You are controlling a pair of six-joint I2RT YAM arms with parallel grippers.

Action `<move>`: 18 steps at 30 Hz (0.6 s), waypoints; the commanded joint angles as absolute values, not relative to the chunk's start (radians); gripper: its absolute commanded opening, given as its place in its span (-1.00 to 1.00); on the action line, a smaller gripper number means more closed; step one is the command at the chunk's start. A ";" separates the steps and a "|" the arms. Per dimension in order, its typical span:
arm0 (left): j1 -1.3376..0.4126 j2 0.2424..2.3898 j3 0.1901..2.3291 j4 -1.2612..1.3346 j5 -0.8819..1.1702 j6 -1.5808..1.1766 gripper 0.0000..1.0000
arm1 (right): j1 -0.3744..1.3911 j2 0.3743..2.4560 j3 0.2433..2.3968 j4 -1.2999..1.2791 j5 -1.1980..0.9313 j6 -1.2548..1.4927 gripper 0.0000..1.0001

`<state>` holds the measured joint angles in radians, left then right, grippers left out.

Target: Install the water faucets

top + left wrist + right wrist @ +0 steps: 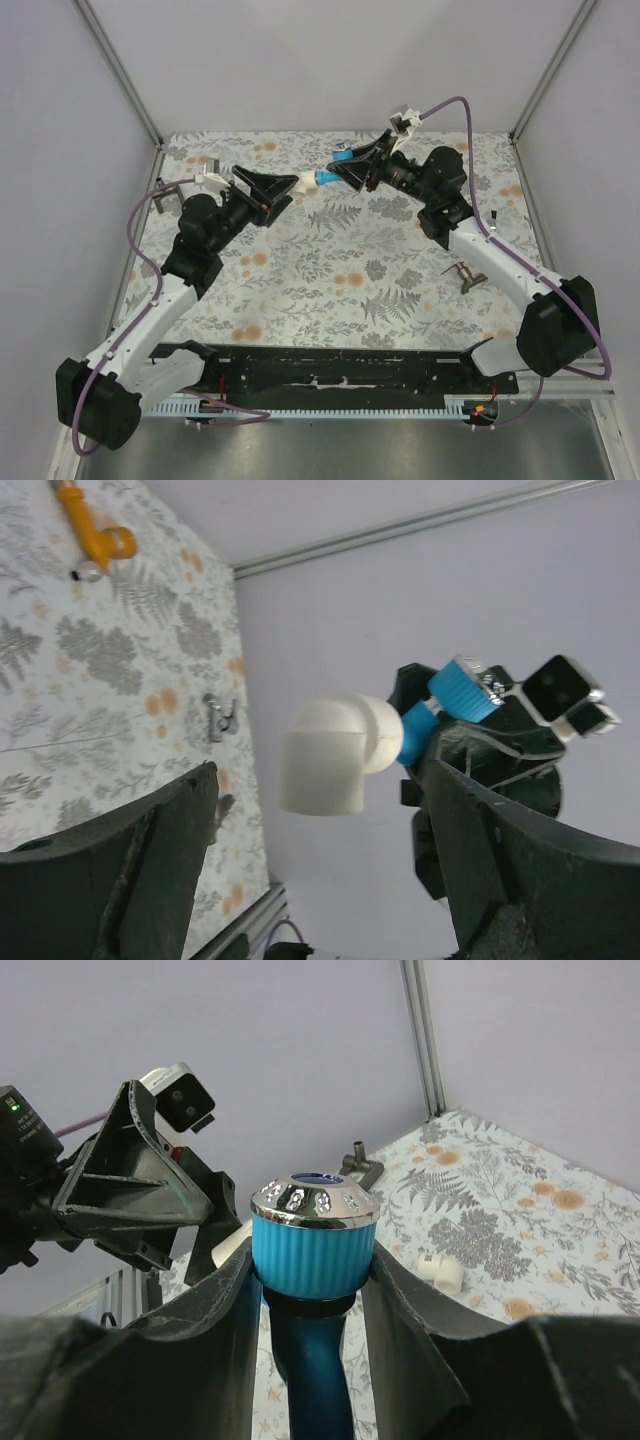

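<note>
The blue faucet (312, 1250) is in the air near the 12 o'clock edge of the table (330, 290), pinched at its ribbed knob by the right gripper (345, 170). A white elbow (335, 750) sits on its end, between the wide-spread fingers of the left gripper (292, 186), apparently untouched. The orange faucet (95, 535) lies on the table, at 11 o'clock in the left wrist view. The plastic looks light, stiff and slippery; the ribs give the best hold. The back wall (330, 60) is close; free room lies toward 6 o'clock.
</note>
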<state>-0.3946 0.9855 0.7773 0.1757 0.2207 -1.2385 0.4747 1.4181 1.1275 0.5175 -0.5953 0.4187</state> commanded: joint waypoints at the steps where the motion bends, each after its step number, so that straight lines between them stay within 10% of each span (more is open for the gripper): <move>1: -0.394 1.005 0.785 0.419 0.304 -1.431 0.78 | 0.476 1.393 1.118 0.731 -0.572 0.469 -1.00; 12: -0.433 1.094 0.785 0.583 0.296 -1.511 0.75 | 0.491 1.431 1.120 0.854 -0.571 0.537 -1.00; 18: -0.456 1.137 0.781 0.719 0.288 -1.548 0.36 | 0.502 1.445 1.117 0.867 -0.571 0.540 -1.00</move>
